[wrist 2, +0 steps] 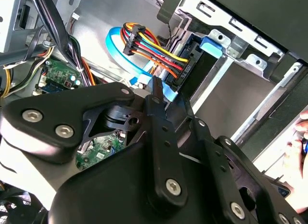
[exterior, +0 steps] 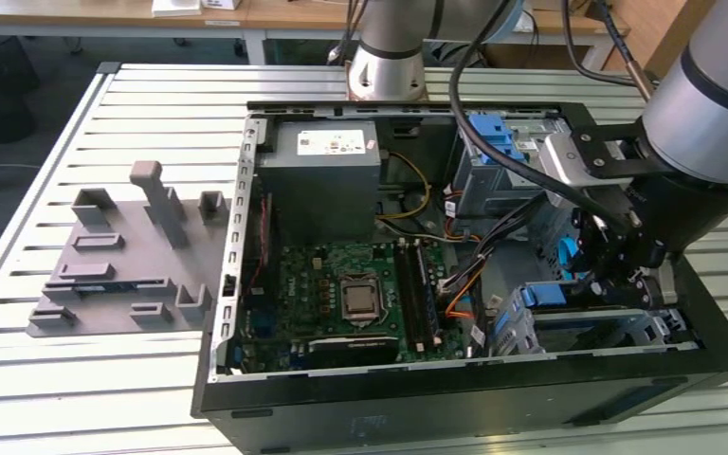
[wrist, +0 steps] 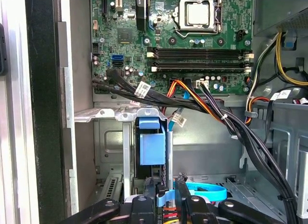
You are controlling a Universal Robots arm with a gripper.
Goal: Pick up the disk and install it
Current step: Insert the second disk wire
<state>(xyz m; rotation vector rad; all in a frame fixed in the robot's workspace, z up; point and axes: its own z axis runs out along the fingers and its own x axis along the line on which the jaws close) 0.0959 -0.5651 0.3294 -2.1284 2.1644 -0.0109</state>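
An open black computer case (exterior: 465,398) is laid on a ribbed white slatted table (exterior: 73,379), beside a grey moulded fixture (exterior: 124,256). The gripper (wrist: 166,197) is clamped on the disk (wrist: 155,147), whose blue plastic bracket is seen upright in the silver metal drive cage (wrist: 115,116).

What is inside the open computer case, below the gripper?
Below the gripper stands a silver metal cage holding a blue plastic part. Black cables cross above it. The cage walls cover whatever sits deeper inside.
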